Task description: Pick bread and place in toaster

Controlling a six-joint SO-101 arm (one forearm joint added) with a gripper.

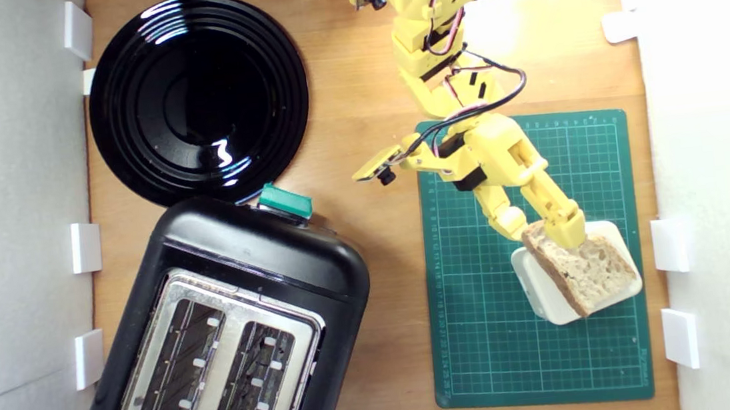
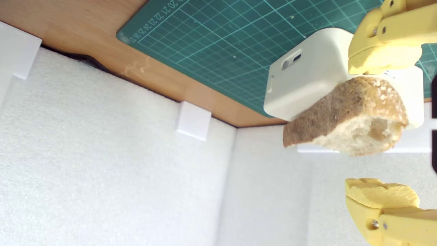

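Bread (image 1: 589, 270): lies on white block (image 1: 540, 282), on green mat (image 1: 484, 327), exterior view's right.
Fingers (image 2: 382, 124): spread, straddling the crust end; not yet pinching.
Toaster (image 1: 230, 338): exterior view's lower left, well apart, slots empty.
Risks: shallow edge grip lets the slice droop or slip; closing may nudge bread off the block.

**Ruler numbers on the cutting mat**

The only readable marks are the white ruler numbers along the edge of the green cutting mat (image 2: 218, 37): 20, 21, 22 in the wrist view. In the exterior view they are too small to read.
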